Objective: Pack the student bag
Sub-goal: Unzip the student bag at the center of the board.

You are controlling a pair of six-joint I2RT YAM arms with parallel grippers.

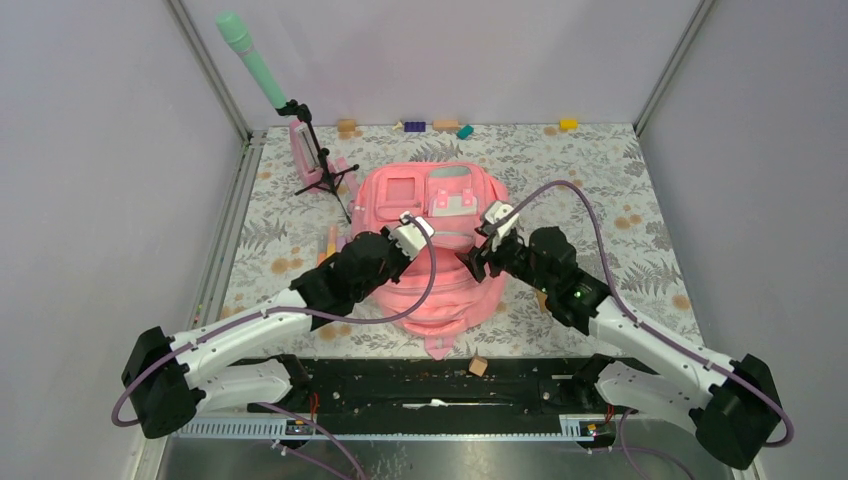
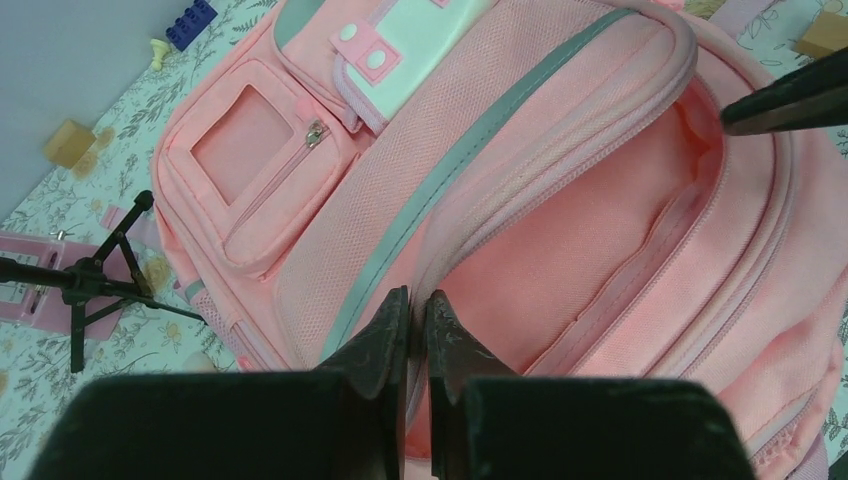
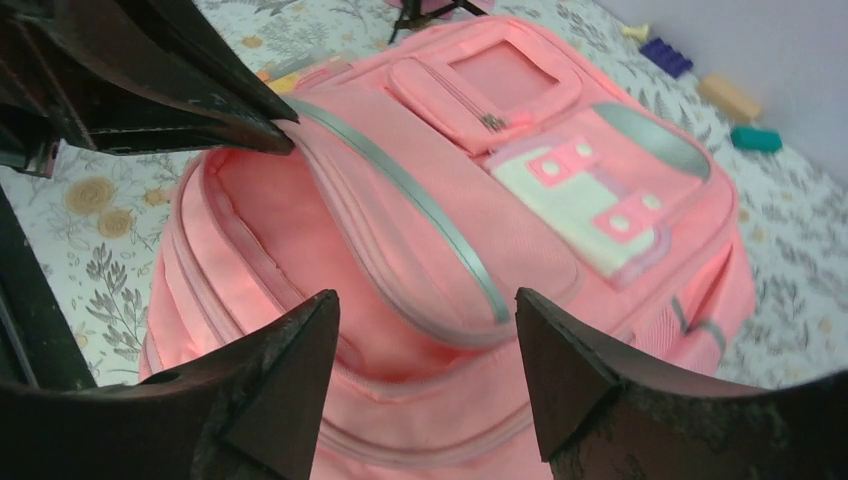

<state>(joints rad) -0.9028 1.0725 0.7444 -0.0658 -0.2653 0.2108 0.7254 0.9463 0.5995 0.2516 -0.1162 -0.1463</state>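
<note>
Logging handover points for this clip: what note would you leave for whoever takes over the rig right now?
Left gripper shut on the backpack's zip edge, holding the main pocket open.
Right gripper open, empty, above that opening.
Backpack lies mid-table, front up; nothing visible inside.
Done: bag opened. Left: put in loose things, such as the blocks at the far edge, then zip up.

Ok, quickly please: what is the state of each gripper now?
Left gripper: closed, pinching the rim of the pink backpack at its open compartment.
Right gripper: open, holding nothing.
</note>
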